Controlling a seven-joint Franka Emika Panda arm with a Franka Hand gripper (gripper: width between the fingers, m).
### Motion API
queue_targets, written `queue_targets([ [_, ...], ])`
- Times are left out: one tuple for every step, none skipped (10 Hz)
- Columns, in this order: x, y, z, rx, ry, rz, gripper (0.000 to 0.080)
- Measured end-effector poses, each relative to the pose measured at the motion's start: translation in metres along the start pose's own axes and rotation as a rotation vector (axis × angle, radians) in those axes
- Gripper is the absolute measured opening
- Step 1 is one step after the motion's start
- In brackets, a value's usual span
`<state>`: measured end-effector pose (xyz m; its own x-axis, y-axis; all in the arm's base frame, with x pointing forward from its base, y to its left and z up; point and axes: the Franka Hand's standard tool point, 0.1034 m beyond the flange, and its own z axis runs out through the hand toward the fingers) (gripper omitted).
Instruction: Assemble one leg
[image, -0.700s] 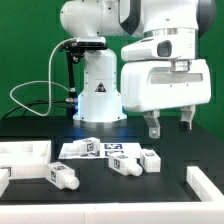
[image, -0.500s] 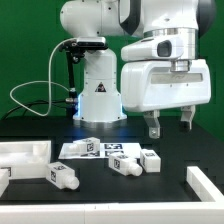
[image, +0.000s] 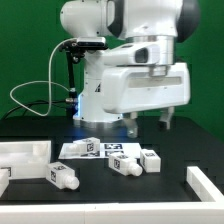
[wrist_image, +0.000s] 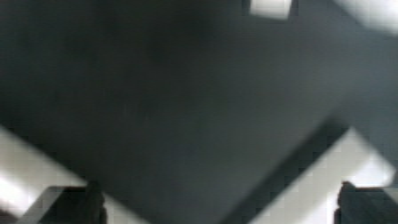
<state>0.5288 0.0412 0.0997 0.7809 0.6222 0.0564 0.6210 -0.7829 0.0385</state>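
Several short white legs with black-and-white tags lie on the black table in the exterior view: one at the front left, one in the middle, one just to its right, and one further back. My gripper hangs open and empty above the table, behind and above the middle legs. In the wrist view the two dark fingertips show at the frame edge, wide apart, over blurred dark table and white shapes, with nothing held between them.
The marker board lies flat behind the legs. A large white panel piece with raised rims sits at the exterior view's left, and another white part at the front right. The robot base stands behind.
The gripper and wrist have swung toward the exterior view's left, from about above the right leg to nearer the middle. The legs have not moved.
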Motion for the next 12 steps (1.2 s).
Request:
queue_targets([
  [-0.017,-0.001,0.007,-0.003,0.002,0.018,0.0649],
  [-0.027,0.000,0.012,0.010,-0.007,0.049,0.0649],
  [-0.023,0.000,0.010,0.008,-0.003,0.042,0.0649],
  [-0.023,-0.001,0.010,0.008,-0.003,0.041,0.0649],
  [-0.023,0.000,0.011,0.008,-0.003,0.042,0.0649],
  [-0.025,-0.001,0.012,0.010,-0.006,0.042,0.0649],
  [-0.035,-0.003,0.020,0.015,-0.014,0.033,0.0649],
  [-0.049,-0.005,0.032,0.010,-0.004,0.002,0.0649],
  [-0.063,-0.005,0.050,-0.001,0.021,-0.025,0.0649],
  [-0.071,-0.010,0.068,0.001,0.026,-0.017,0.0649],
  [-0.070,-0.009,0.069,-0.002,0.032,-0.017,0.0649],
  [-0.070,-0.009,0.069,-0.002,0.032,-0.017,0.0649],
])
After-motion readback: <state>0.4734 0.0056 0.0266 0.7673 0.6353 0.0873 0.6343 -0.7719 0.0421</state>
